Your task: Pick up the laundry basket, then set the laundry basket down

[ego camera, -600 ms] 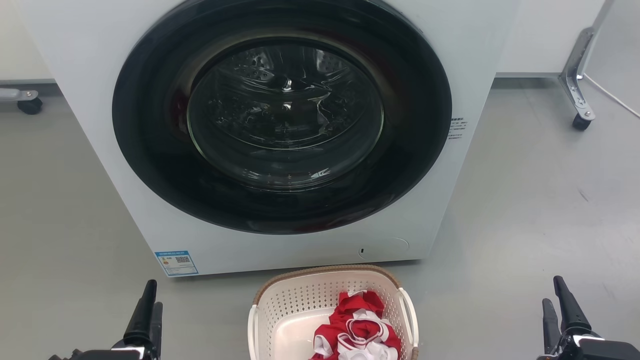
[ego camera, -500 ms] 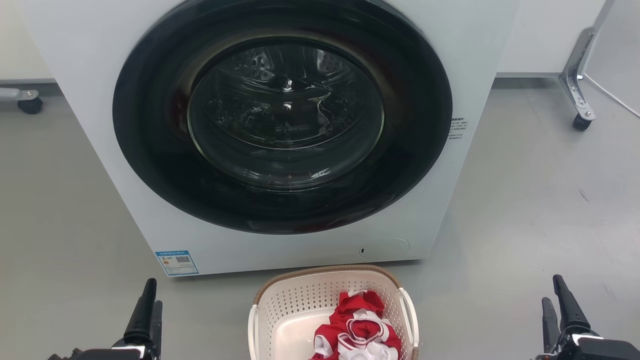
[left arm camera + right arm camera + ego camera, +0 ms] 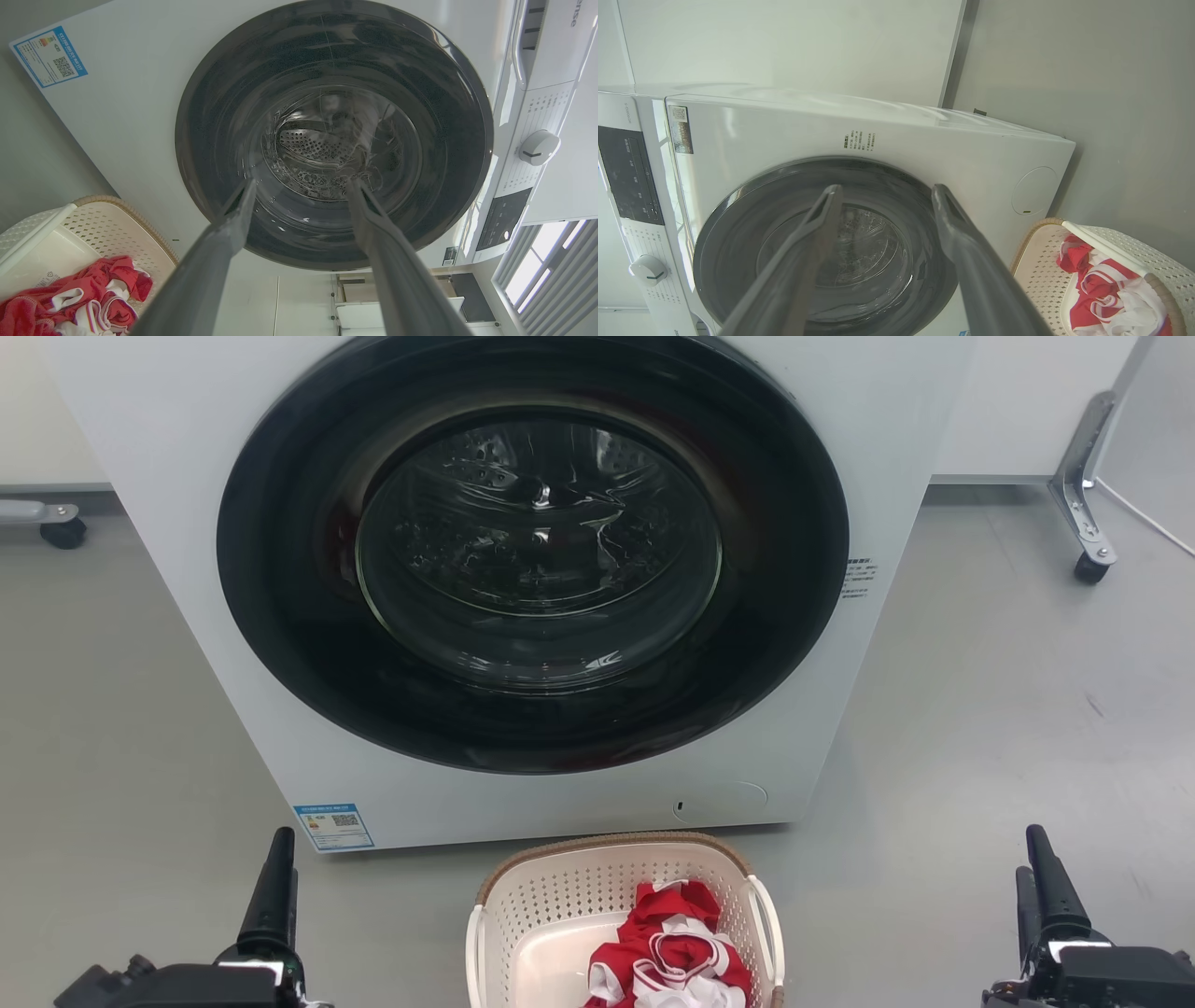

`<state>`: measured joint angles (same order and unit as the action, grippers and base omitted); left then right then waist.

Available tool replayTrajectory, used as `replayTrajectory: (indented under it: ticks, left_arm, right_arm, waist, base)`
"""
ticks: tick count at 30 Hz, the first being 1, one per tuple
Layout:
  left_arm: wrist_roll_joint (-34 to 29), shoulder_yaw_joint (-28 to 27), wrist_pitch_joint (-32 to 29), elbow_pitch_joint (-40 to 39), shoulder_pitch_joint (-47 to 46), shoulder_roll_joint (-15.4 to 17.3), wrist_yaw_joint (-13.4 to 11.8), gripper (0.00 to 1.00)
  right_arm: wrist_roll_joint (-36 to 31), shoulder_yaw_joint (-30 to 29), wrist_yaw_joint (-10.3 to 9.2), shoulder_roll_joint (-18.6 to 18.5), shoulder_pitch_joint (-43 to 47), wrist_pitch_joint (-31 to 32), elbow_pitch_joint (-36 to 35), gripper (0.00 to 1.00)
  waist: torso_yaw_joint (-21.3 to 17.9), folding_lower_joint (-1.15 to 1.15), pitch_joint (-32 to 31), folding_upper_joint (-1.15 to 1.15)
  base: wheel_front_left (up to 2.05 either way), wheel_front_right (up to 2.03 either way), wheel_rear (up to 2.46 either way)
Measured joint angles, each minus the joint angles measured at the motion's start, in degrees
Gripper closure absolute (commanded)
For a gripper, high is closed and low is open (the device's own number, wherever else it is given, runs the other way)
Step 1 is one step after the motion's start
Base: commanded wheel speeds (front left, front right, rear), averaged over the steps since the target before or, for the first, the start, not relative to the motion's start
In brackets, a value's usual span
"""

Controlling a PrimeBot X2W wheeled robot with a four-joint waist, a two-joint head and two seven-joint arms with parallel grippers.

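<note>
Since half a second ago your head camera has shifted a little, so the whole scene sits slightly to the right. Beyond that shift, both tools reach farther up the head view, and more of each dark wrist shows at the bottom edge.

Your left tool [image 3: 280,847] stands with its fingers apart and nothing between them; the left wrist view shows the gap plainly. Your right tool [image 3: 1029,851] is the same, spread and empty.

The basket [image 3: 560,896] rests on the floor [image 3: 980,709] between the two tools, right of the left one and left of the right one, well apart from both. Red and white clothes [image 3: 677,957] lie in the half nearer the right tool. Just beyond the basket, ahead of both tools, is the washer [image 3: 168,569] with its round dark door [image 3: 532,551] shut.

The head view shows both tools edge-on, so the finger gaps are hard to read there. The left wrist view looks between the fingers into the drum [image 3: 322,154] and catches the knob [image 3: 538,147], which the head view cuts off. The right wrist view shows the washer's top and the basket's handle off to the fingers' right.
</note>
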<state>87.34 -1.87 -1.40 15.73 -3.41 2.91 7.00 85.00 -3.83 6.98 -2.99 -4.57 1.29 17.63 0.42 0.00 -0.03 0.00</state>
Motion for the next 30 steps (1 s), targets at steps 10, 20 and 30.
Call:
replayTrajectory:
  ticks: [10,20,30]
  left_arm:
    - [-7.5,2.4,2.4,-1.9,-0.8,1.8,0.0,0.00]
    - [-19.9,5.9,4.6,-3.7,-1.0,4.4,-2.3,0.00]
    - [-31.2,9.1,6.6,-5.4,-1.0,6.0,-5.6,0.00]
  right_arm:
    - [-7.8,2.4,0.00,-1.6,-0.8,-2.4,-1.0,0.00]
    - [-18.8,5.4,-1.78,-3.3,-1.1,-4.5,-2.7,0.00]
    - [-31.4,9.3,-4.03,-5.0,-1.6,-6.6,-4.3,0.00]
  waist:
    - [0.1,0.00,-0.4,0.00]
    - [0.3,0.00,-0.7,0.00]
    - [0.5,0.00,-0.8,0.00]
  base:
    - [0.00,0.00,0.00]
    - [0.00,0.00,0.00]
    - [0.00,0.00,0.00]
